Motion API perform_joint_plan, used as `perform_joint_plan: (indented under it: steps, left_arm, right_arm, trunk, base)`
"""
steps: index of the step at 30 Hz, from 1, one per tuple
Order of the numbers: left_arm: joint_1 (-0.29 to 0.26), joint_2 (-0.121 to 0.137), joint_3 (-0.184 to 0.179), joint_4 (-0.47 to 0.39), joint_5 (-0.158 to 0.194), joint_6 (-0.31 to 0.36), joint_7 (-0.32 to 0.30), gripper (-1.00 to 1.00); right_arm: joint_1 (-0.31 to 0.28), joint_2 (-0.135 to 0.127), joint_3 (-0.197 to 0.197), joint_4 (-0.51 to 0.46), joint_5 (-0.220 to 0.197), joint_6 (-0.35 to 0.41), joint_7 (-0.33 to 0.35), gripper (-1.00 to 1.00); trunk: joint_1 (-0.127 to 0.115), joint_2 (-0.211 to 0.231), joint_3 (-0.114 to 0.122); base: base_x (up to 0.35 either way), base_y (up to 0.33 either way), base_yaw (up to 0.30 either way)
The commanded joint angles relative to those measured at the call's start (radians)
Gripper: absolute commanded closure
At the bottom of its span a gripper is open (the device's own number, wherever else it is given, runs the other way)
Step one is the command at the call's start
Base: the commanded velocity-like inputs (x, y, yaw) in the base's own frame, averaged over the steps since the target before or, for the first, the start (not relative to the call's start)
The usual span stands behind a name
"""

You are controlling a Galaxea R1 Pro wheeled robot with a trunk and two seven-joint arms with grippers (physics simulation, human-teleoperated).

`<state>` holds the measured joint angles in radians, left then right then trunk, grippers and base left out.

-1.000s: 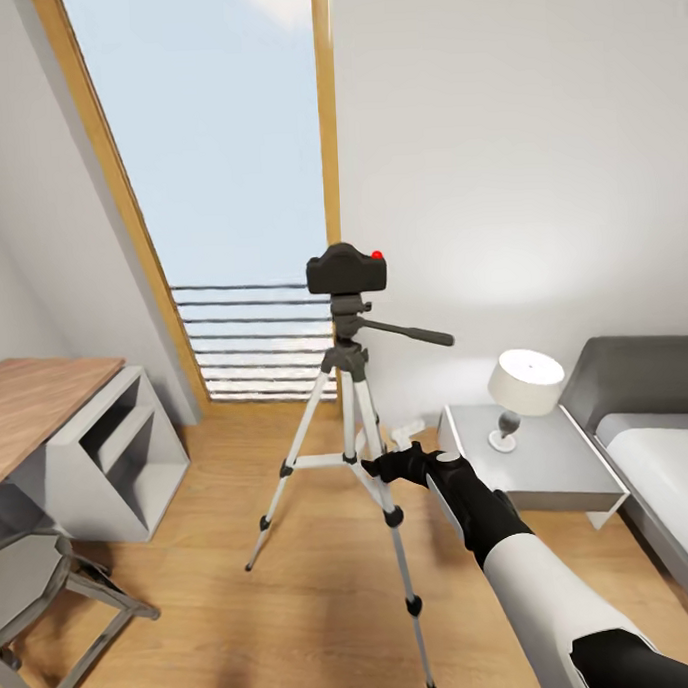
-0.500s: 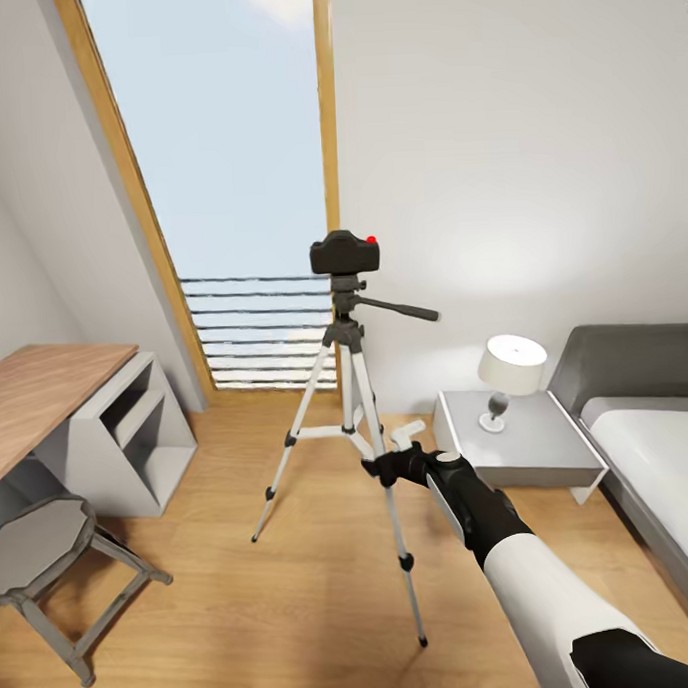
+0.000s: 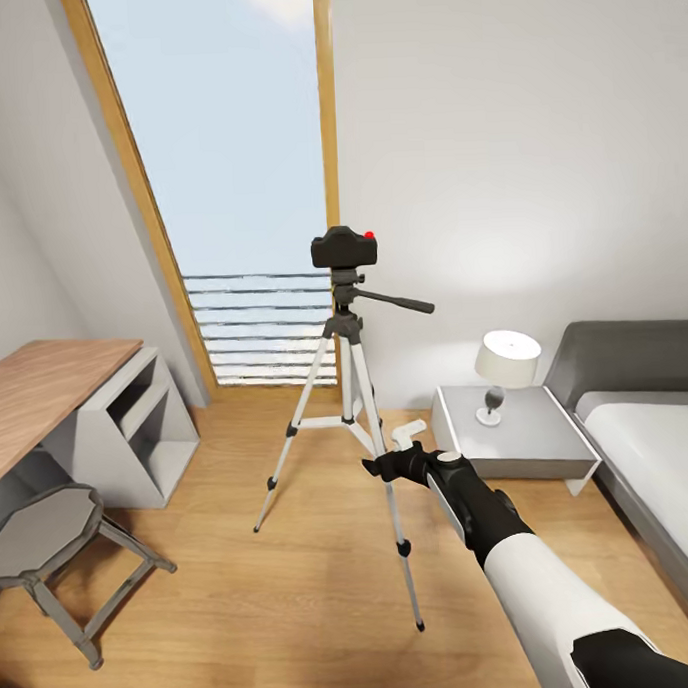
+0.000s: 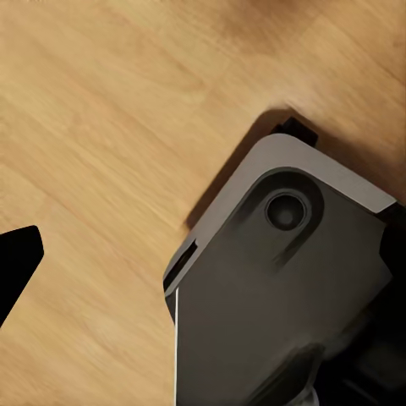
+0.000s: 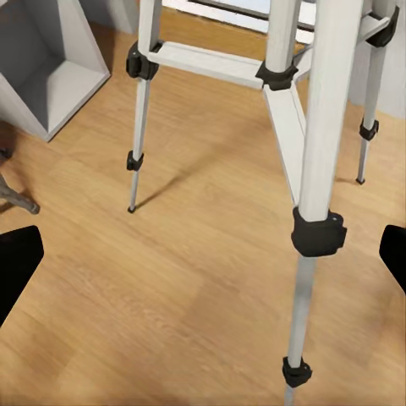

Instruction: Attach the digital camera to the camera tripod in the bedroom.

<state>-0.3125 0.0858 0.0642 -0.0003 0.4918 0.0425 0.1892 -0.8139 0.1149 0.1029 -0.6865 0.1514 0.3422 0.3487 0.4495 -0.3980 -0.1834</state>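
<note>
Digital camera (image 3: 345, 249) seated level atop upright camera tripod (image 3: 349, 404), pan handle pointing right, right gripper (image 3: 389, 460) released beside near leg, left claw state undeterminable.

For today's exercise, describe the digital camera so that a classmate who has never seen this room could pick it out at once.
Start at the tall wood-framed window; just in front of its right edge stands the camera tripod on silver-white legs. The digital camera sits on the tripod's dark grey head. It is the small black box with a red button on top, unlike the white lamp on the nightstand.
</note>
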Motion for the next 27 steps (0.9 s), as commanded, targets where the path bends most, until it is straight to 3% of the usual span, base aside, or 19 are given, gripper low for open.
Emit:
perform_joint_plan:
  steps: [1, 17, 25, 26, 27]
  left_arm:
    - [-0.001, 0.0, 0.006, 0.0, -0.005, 0.003, 0.003, -1.0]
    - [-0.001, -0.001, 0.006, 0.0, -0.005, -0.003, 0.001, -1.0]
    - [-0.001, -0.001, 0.006, 0.0, 0.0, 0.003, 0.002, -1.0]
    - [-0.001, -0.002, 0.006, 0.0, 0.001, 0.006, 0.002, -1.0]
    - [0.0, -0.01, 0.006, 0.001, 0.002, 0.006, 0.003, -1.0]
  right_arm:
    - [-0.001, 0.0, -0.001, -0.001, 0.01, 0.004, 0.005, -1.0]
    - [-0.001, -0.048, -0.001, 0.001, 0.006, 0.019, 0.004, -1.0]
    - [-0.001, -0.108, -0.003, 0.129, 0.001, 0.04, 0.003, -1.0]
    - [-0.001, -0.165, -0.003, 0.258, -0.001, 0.039, 0.003, -1.0]
    - [-0.001, -0.206, -0.003, 0.501, 0.0, 0.031, 0.0, -1.0]
  trunk:
    - [0.001, -0.002, -0.002]
    - [0.001, -0.002, -0.002]
    - [0.001, -0.002, -0.002]
    - [0.001, -0.002, -0.002]
    - [0.001, -0.002, -0.002]
  base:
    - [-0.016, 0.0, 0.0]
    - [-0.004, 0.0, 0.0]
    - [0.0, 0.0, 0.0]
    - [0.0, 0.0, 0.0]
    - [0.0, 0.0, 0.0]
